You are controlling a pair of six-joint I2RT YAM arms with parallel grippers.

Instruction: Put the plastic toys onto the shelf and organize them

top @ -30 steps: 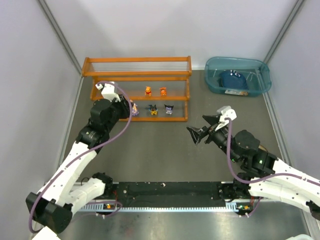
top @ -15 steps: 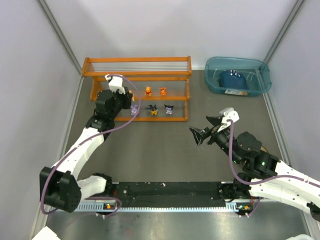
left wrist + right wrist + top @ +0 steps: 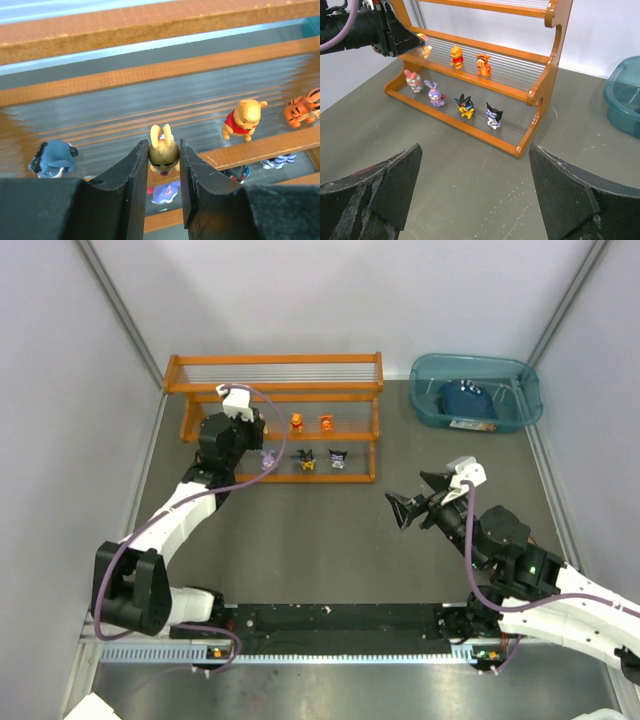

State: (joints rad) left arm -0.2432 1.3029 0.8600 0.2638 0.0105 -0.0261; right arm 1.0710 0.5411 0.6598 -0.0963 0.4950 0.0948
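Grey table (image 3: 320, 540), white walls. Step in hand: placement of small yellow long-eared plastic figurine (image 3: 163, 142), pinched by left end effector (image 3: 163, 155) over middle tier of wide orange-framed rod shelf (image 3: 275, 390), between blue figurine (image 3: 52, 158) and red-shirted yellow bear figurine (image 3: 242, 119). Contact with rods: cannot tell. Right end effector (image 3: 410, 495) spread wide, holding nothing, well apart from shelf. Next, probably: lower upright onto rods, release, withdraw clear of neighbours.

We are carrying the yellow rabbit toy (image 3: 163, 154) in the left gripper (image 3: 163, 143) further up-frame, over the shelf's (image 3: 275, 388) middle tier, and easing the right gripper (image 3: 408, 498) slightly rightward and lower.
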